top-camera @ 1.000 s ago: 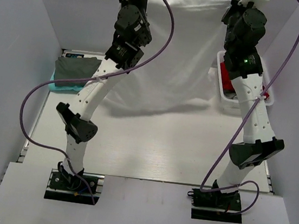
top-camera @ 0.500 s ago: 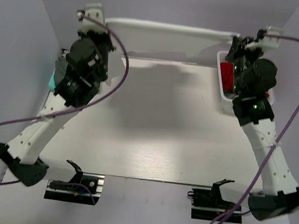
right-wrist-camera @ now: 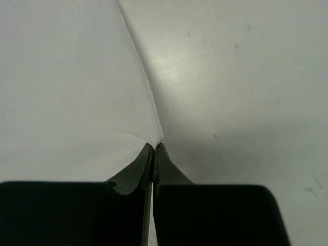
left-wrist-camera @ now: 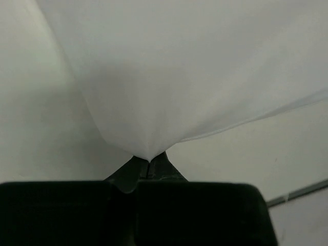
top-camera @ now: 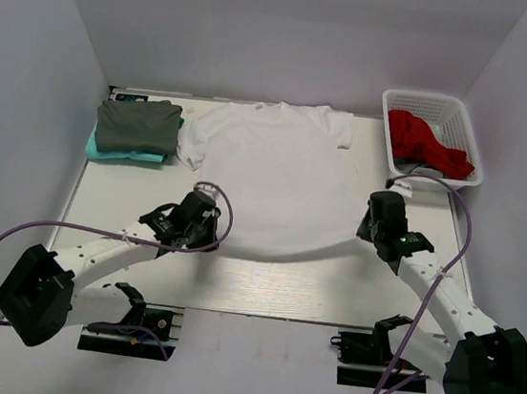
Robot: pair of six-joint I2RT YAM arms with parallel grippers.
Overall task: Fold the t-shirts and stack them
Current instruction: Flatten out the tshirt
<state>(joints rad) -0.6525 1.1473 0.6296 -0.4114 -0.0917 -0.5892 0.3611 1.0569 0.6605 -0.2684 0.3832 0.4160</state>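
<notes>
A white shirt (top-camera: 271, 174) lies spread flat on the surface (top-camera: 281, 286), collar at the far edge and hem nearest the arms, its long axis running away from them. The left fingers (left-wrist-camera: 126, 173), pressed together, pinch the hem's left corner. The right fingers (right-wrist-camera: 134, 169), also pressed together, pinch its right corner. There are three shirts: this one, plus a folded grey shirt (top-camera: 138, 122) on a teal shirt (top-camera: 120, 152) at far left. One basket (top-camera: 427, 99) at far right holds red cloth (top-camera: 424, 140).

Left gripper (left-wrist-camera: 148, 162) and right gripper (right-wrist-camera: 155, 149) dropped from high at the far side to low near the front; white t-shirt (top-camera: 267, 169), hanging before, now lies spread on table (top-camera: 330, 284).
</notes>
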